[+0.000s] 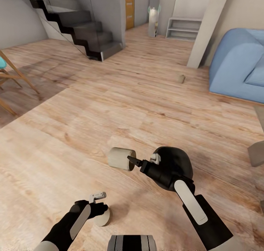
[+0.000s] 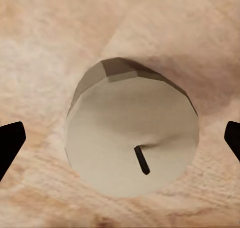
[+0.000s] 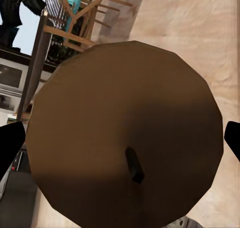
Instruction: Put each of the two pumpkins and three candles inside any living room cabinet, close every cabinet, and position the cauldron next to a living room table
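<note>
Candles lie toppled on the wooden floor (image 1: 110, 108). One candle (image 1: 120, 158) is held between the tips of my right tool (image 1: 132, 161), wick end facing its wrist. Another candle (image 2: 131, 138) sits under my left tool (image 1: 96, 200), open around it. A third candle (image 1: 181, 78) lies far off.

We see left arm (image 1: 69, 223): black, round shape, long white panel along top. Small grey metal block at wrist. Left gripper (image 1: 99, 208) black.

Right arm (image 1: 198, 209): black too, thicker, long white panel with rounded ends. Big round black cauldron behind wrist. Small grey-white piece on wrist. Right gripper (image 1: 132, 160) black, narrow.

Fingertips (image 2: 10, 144) in wrist views: flat black wedges at both edges.

Trunk (image 1: 132, 242): grey curved part with black stripes, at bottom of head view.
</note>
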Controlling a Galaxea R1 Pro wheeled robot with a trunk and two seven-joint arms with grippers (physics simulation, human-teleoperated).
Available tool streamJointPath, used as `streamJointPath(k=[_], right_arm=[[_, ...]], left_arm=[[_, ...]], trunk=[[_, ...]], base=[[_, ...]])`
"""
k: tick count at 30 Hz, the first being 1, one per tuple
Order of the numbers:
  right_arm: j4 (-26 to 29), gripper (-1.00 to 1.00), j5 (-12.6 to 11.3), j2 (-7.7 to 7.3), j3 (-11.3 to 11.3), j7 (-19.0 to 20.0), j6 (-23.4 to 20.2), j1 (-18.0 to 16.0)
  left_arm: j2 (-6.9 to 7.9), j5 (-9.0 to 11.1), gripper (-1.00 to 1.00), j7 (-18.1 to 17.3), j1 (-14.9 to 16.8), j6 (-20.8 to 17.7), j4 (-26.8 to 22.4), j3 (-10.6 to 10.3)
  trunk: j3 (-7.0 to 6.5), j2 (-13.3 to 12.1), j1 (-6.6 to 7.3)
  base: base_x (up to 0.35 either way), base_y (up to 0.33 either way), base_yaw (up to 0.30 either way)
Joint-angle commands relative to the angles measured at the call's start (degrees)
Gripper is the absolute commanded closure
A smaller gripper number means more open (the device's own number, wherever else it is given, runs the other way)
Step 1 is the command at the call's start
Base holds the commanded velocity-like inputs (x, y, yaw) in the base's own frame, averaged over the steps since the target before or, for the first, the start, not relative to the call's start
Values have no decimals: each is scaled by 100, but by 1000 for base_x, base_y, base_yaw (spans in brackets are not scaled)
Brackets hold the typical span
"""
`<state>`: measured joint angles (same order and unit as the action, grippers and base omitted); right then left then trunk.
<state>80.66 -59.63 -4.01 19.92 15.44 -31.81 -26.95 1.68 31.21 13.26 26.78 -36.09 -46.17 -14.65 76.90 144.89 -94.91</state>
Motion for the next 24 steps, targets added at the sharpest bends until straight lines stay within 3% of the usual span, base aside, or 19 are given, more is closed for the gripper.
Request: streamJointPath(k=[1, 8, 13, 24], right_arm=[[4, 100, -40, -3, 3, 3, -19, -4], [256, 100, -47, 6, 43, 28, -126, -4], [676, 100, -83, 16, 372, 42, -382, -4], [691, 100, -102, 23, 424, 20, -397, -4]], left_arm=[[7, 58, -100, 53, 3, 4, -9, -72], [7, 69, -100, 57, 3, 207, -6, -213], [7, 69, -100, 55, 3, 223, -6, -217], [7, 69, -100, 56, 3, 226, -6, -215]], trunk=[[27, 3, -1], [182, 13, -19], [293, 19, -32], [293, 19, -32]], base=[[0, 0, 0], [0, 0, 0], [0, 0, 0], [0, 0, 0]])
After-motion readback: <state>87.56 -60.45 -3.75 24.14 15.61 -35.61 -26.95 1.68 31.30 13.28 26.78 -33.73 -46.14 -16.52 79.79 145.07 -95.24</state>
